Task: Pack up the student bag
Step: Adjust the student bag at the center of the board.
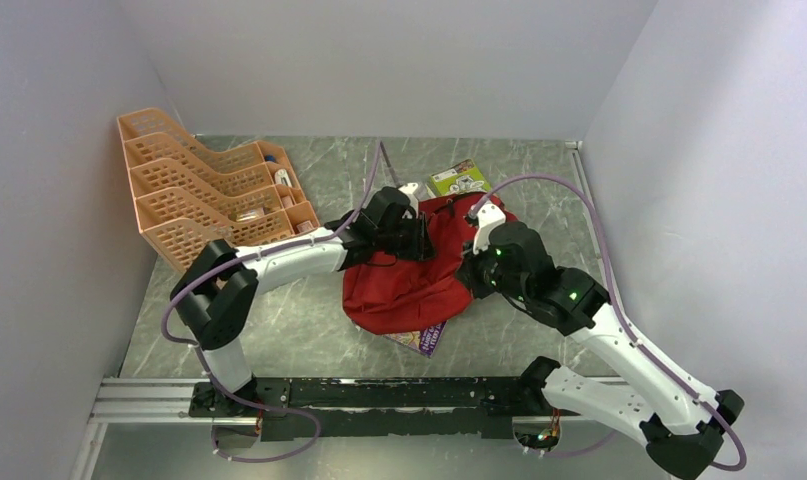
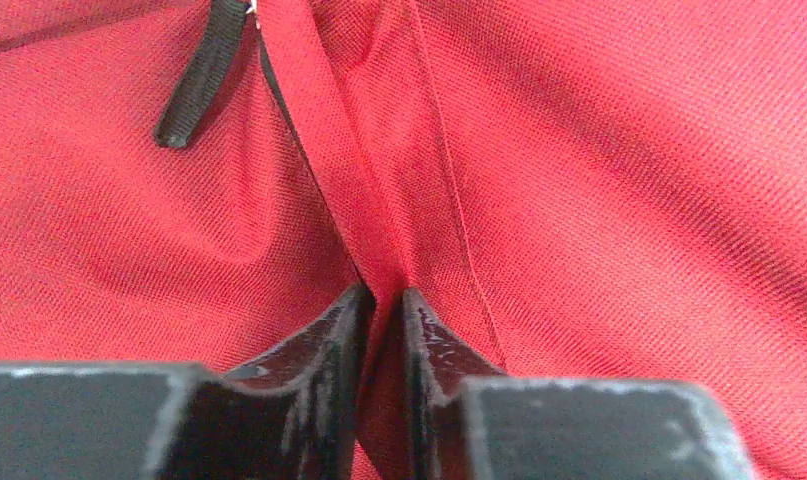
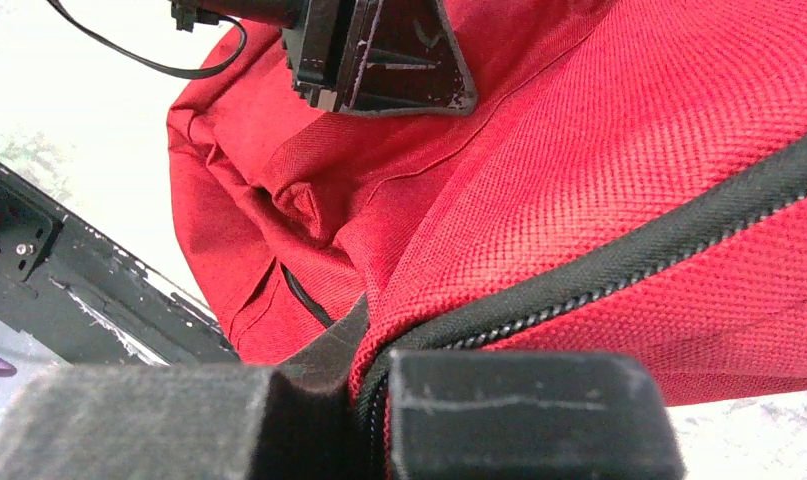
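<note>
Two hands on the student bag [image 1: 404, 290] — it lies slumped mid-bench [image 1: 279, 330], between the arms and well apart from the orange tray rack [image 1: 194, 195] at far left. Left hand [image 2: 384, 300] is closed on a raised fold of red fabric beside a seam, near the black pull tab [image 2: 194, 85]; the fold runs up between its fingers. Right hand [image 3: 364, 365] is closed on the bag's edge right at the black zipper [image 3: 619, 270], with cloth and zipper tape wedged between its fingers. A green card [image 1: 459, 180] lies just beyond the bag on the far side. A purple booklet [image 1: 426, 340] pokes out from under the near edge.

Handling, as a judgement: soft woven cloth with no stiffness, looks light and mostly empty. It will likely sag and fold wherever it is not held, and a thin pinch could slip. Best hold is at doubled seams or the zipper edge — one hand each side of the opening, drawn apart to spread the mouth. Cannot tell from these views whether the opening is unzipped.
</note>
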Controlling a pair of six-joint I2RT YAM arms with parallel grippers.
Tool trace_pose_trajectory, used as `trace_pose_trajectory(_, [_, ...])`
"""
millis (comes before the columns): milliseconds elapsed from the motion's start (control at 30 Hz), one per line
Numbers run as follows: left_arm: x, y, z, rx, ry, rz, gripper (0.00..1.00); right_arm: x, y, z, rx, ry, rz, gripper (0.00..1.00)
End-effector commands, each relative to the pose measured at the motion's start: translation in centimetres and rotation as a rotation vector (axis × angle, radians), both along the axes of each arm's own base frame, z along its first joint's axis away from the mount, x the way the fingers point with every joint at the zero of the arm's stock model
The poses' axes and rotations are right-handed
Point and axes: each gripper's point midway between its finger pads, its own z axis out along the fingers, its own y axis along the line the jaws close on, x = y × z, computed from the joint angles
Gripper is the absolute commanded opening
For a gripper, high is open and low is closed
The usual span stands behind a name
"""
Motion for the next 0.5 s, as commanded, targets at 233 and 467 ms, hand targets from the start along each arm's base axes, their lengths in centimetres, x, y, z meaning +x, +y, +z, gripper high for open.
trace_pose_trajectory(233, [2.1,-2.2,9.9,-0.060,-0.231,-0.088,0.05,-0.5,-0.3,3.8,0.167,-0.032,-0.091,0.30])
trace_pose_trajectory(467, [5.1,-2.0,19.4,-0.108,-0.477,-0.013,0.05,-2.1,-2.4,5.2,0.269,0.037,-0.244,0.66])
